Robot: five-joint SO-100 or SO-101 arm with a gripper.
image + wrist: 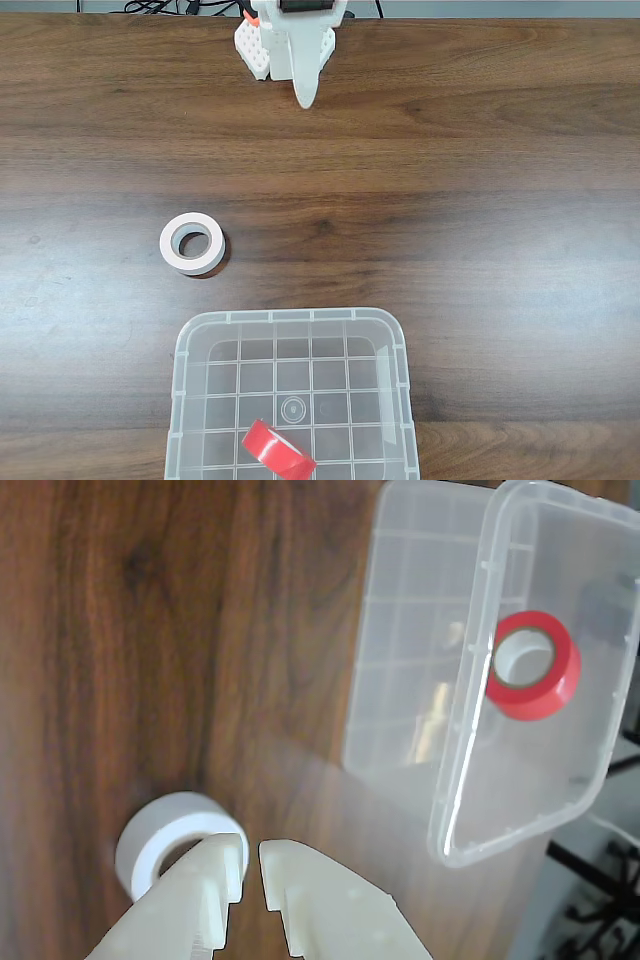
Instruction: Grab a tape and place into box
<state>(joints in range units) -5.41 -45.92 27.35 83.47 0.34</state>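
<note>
Far from my hand (305,98), inside the box (190,345), lies the tape (278,450), a red roll with a grey core. In the fixed view it rests tilted against the box's near edge, well across the table (480,200) from me. In the wrist view the tape (533,664) shows through the clear wall of the box (470,700), up and to the right of my fingertips, its open core facing the camera.

My hand (253,863) holds nothing. Its two pale fingers (300,900) stand almost together, with only a narrow slit between their tips. In the fixed view the hand hangs at the far edge of the table, pointing down toward the wood.

Closer to me than the box is a white roll (192,243), lying flat on the table between my hand and the box in the fixed view. In the wrist view the white roll (170,830) sits just left of my fingertips, partly behind the left finger.
</note>
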